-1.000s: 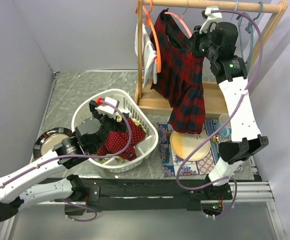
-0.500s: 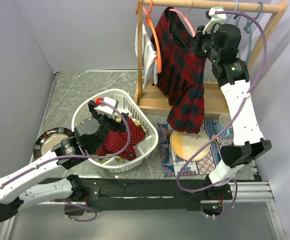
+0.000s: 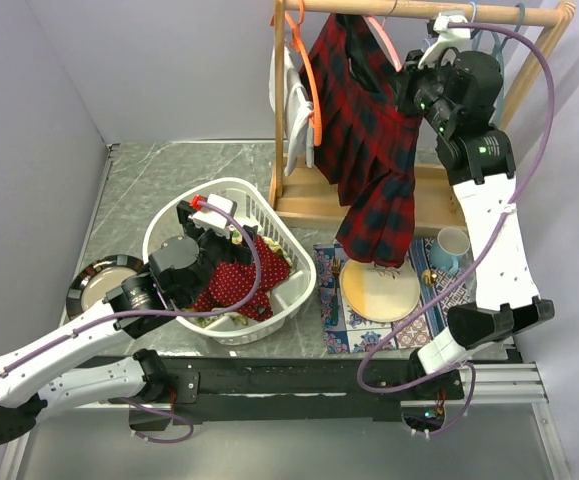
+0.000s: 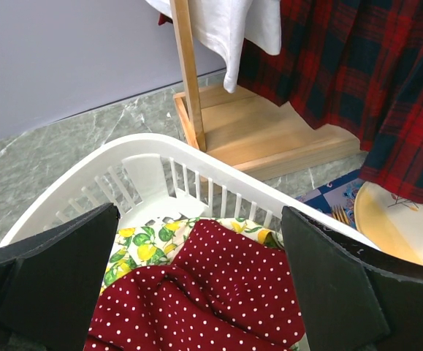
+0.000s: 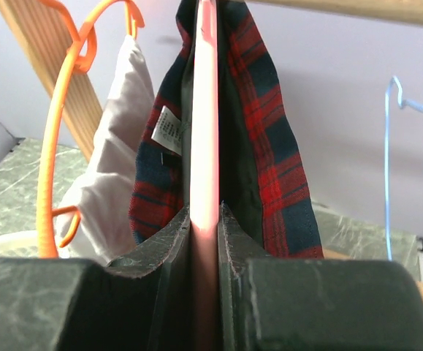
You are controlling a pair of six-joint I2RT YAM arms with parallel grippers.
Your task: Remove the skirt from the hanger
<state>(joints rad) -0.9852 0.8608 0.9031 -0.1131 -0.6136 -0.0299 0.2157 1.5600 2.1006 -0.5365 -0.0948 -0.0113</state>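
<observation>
In my right wrist view the hanger [image 5: 204, 110] is running off the top edge, so I am not seeing its hook, and its lower length is vanishing between my right gripper's [image 5: 204, 219] fingers [image 5: 160, 245]. Those fingers are also covering the lower part of the skirt [image 5: 269, 153]. In my left wrist view the top and right edges are cutting off the skirt [image 4: 357, 66]. The top edge is cropping the white garment [image 4: 248, 22], and the right edge is clipping the plate [image 4: 408, 234]. The bottom corners are cutting off my left gripper's [image 4: 199, 219] fingers [image 4: 50, 270].

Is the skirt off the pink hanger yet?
No, the skirt hangs on both sides of the hanger pinched in the right hand.
</observation>
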